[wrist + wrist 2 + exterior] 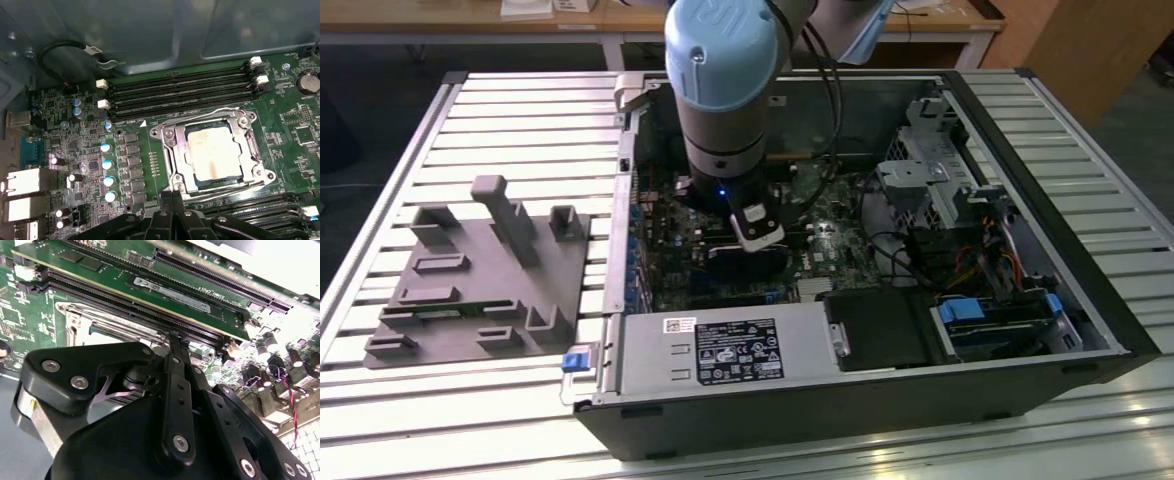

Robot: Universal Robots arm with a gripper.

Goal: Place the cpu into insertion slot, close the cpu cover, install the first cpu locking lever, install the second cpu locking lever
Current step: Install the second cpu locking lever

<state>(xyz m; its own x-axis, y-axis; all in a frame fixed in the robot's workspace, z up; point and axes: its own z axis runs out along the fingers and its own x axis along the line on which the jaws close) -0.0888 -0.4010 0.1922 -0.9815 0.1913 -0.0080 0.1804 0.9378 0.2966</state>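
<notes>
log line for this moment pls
cpu: seated in insertion slot | cpu cover: closed over it | gripper: shut, at socket edge

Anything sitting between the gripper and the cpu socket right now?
Nothing visible. In the first wrist view the gripper sits at the edge of the cpu cover, which lies closed around the seated cpu, with bare board between.

The cpu [214, 156] has a dull, smudged metal top, framed by the shiny bare-metal cpu cover [175, 157].
</notes>
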